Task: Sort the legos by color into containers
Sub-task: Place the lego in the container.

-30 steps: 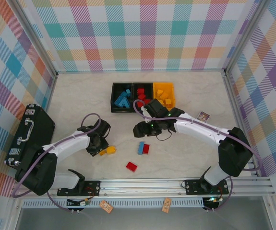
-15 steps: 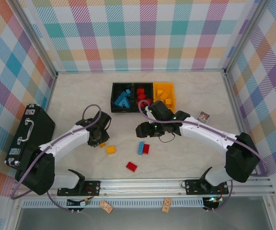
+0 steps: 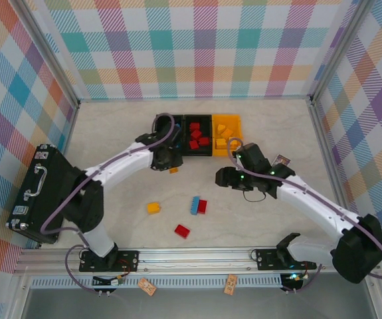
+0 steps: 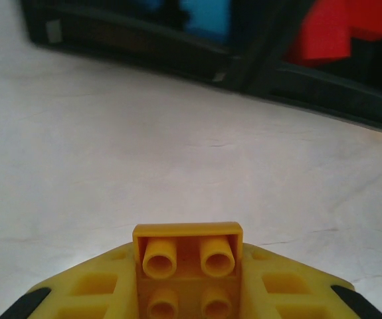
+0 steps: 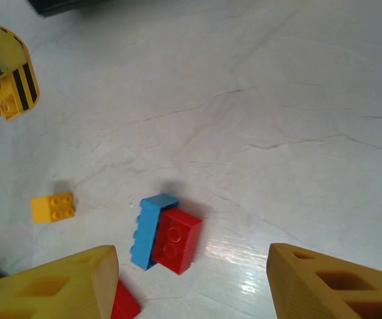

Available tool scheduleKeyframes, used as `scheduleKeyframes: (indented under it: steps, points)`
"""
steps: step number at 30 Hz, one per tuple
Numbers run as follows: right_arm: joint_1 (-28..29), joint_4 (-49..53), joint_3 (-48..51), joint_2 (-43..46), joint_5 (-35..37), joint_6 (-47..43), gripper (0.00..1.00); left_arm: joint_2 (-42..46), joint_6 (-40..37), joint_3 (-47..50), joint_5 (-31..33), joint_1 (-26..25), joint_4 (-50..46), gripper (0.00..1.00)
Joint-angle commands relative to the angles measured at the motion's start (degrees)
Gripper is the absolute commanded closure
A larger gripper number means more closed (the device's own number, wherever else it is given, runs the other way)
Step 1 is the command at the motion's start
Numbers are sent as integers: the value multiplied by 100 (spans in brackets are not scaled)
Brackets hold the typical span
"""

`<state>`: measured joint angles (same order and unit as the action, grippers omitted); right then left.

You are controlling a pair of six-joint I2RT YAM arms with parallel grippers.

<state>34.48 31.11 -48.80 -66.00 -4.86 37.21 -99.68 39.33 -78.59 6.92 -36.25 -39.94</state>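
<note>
Pale desk (image 3: 264, 126): left pincer (image 4: 188, 287) grips a yellow-orange studded plastic brick (image 4: 188, 249), right pincer (image 5: 197, 279) gapes. Likely light, stiff, slick; pinch flat sides.

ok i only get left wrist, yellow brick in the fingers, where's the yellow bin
observer: the yellow-orange bin is the right end of the row, past the red-filled bin; the left gripper with the held brick is in front of the blue-filled bin
operator: right arm in that path
observer: the right gripper hangs open over the table in front of the yellow-orange bin
operator: what's loose
observer: a loose yellow brick, a blue brick touching a red brick, a second red brick nearer the bases
</note>
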Motion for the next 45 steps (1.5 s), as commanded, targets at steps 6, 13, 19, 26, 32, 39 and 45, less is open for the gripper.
scheduleKeyframes:
  steps: [6, 13, 19, 26, 32, 39, 45]
  points:
    - [-609, 592, 503, 807, 214, 209, 39, -1404, -389, -1863, -434, -437, 117, 78]
    - [-895, 861, 697, 1184, 179, 150, 39, -2535, -495, -3319, -636, -555, 300, 78]
    - [-978, 977, 819, 1355, 161, 159, 39, -3473, -703, -4774, -668, -556, 222, 77]
    - [-1031, 1102, 830, 1504, 231, 171, 39, -4640, -818, -6577, -576, -476, -191, 75]
    - [-1044, 1143, 828, 1542, 249, 190, 39, -4946, -568, -6824, -726, -349, 259, 71]
    - [-1049, 1082, 768, 1410, 199, 154, 39, -4943, -615, -7073, -795, -339, 230, 50]
    - [-1045, 929, 766, 1243, 93, 106, 39, -4416, -759, -6629, -892, -378, 152, 46]
